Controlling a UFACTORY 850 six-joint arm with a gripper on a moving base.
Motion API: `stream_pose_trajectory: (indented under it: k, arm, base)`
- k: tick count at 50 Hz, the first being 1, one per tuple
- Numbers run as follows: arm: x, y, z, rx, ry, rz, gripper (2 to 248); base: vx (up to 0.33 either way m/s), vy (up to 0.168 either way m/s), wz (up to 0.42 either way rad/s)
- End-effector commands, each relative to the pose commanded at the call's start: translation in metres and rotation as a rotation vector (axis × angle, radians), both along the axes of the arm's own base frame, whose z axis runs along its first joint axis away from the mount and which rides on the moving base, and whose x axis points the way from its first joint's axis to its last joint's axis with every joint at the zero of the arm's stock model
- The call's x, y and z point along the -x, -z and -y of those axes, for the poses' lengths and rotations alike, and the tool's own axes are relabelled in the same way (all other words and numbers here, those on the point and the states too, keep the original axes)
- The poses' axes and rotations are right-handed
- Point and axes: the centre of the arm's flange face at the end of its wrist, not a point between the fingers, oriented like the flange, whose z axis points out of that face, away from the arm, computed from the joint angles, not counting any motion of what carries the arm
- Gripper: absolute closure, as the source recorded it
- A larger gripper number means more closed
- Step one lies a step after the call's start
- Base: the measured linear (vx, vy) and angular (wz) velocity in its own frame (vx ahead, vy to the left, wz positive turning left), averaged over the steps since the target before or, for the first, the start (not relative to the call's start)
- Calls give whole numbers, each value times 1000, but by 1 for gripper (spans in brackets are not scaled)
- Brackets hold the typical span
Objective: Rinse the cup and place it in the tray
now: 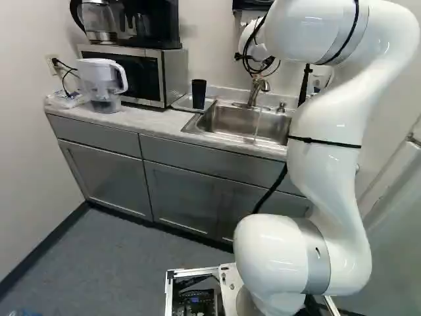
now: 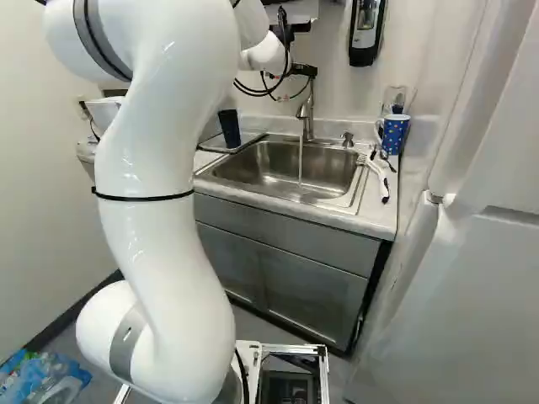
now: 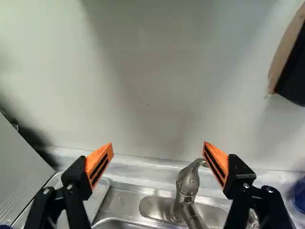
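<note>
- Our claw (image 3: 158,148) is open and empty, near the tap (image 3: 187,186).
- The dark cup (image 1: 198,94) stands in the tray (image 1: 181,105) beside the sink (image 2: 333,172), so we judge the placing done.
- Water (image 2: 301,160) runs into the sink; whether the cup is rinsed, we can't quite tell from here.
- If it is, we probably have only the tap to shut off; if not, rinsing remains.

Rectangular stainless-steel sink (image 2: 269,172) set in the pale surface (image 1: 154,122); curved metal faucet (image 2: 307,111) behind its basin. Left: tapered black cup (image 1: 198,95) upright on flat metal tray (image 1: 185,103), then boxy silver-and-black microwave (image 1: 141,78). Right: cylindrical blue dotted cup (image 2: 395,135).
</note>
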Motion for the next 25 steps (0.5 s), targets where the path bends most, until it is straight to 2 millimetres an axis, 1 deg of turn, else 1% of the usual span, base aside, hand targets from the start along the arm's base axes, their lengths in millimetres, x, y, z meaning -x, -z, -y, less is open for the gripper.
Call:
stream_pose_trajectory:
  k: [25]
  arm:
    - [0,0,0,0,0,-1,3]
  base:
    - [0,0,0]
